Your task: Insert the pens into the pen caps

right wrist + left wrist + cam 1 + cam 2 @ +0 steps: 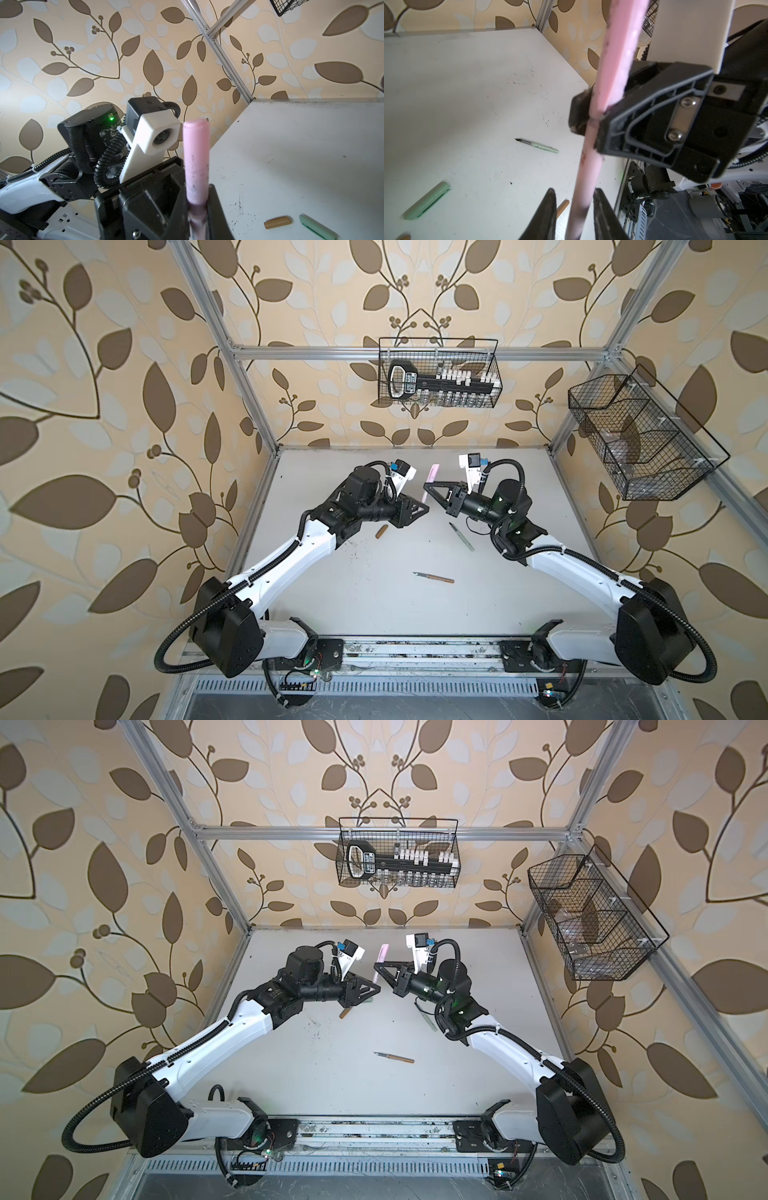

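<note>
Leaf-patterned beige wallpaper (104,406) surrounds a scuffed white tabletop (353,601). At left lies a short tan-brown cap (381,532). The left gripper (574,190), slightly parted, straddles the pink capped pen (589,166), clamped aloft by the right gripper (591,118). A tan-brown pen (434,577) and a pale green pen (461,536) lie rightward.

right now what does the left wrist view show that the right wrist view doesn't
Only the left wrist view: the uncapped green pen lying on the table, and the left gripper with its jaws apart either side of the pink pen.
Only the right wrist view: the pink cap with its rounded end, and the left arm's wrist camera.
Both: the pink pen clamped in the right gripper, the green cap and the white table.
</note>
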Motion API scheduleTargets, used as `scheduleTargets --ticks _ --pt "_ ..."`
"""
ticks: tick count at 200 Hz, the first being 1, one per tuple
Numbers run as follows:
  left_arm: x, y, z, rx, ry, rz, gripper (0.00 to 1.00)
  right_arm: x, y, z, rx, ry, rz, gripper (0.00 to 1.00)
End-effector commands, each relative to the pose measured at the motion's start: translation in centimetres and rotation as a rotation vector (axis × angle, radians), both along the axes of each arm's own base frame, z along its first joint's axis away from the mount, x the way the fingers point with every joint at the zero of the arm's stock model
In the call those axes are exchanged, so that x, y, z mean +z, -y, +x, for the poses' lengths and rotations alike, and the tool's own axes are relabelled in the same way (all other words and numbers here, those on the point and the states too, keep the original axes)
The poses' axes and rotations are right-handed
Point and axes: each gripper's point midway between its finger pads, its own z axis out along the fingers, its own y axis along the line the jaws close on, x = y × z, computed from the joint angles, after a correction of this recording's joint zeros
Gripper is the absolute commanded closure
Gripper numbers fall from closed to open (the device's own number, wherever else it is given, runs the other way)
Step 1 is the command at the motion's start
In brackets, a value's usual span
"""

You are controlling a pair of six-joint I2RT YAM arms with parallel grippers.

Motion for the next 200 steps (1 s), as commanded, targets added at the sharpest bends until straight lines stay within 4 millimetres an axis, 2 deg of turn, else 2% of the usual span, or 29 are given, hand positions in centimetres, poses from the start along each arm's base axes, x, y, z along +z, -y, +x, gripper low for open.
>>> scheduleTargets --ticks 1,63,114,159,200 --pt "2.3 0.0 0.1 -0.014 0.058 -0.026 0.71 0.5 0.0 0.2 -0.012 0.018 0.019 1.00" --pt "1.7 -0.2 0.1 -0.003 0.051 -0.001 0.71 0.5 0.1 0.3 -0.021 0.022 0.016 1.00" --pt "1.9 -0.2 0.4 0.001 0.061 -0.003 0.83 0.2 -0.1 0.3 -0.022 0.022 0.002 1.00" --pt "2.0 -0.2 1.0 0.025 0.069 0.000 0.99 0.0 -0.3 0.0 -0.019 0.022 -0.005 1.00" --pt "2.3 -0.4 1.5 0.046 0.089 0.013 1.00 -0.2 -0.2 -0.4 -0.019 0.022 -0.021 0.99"
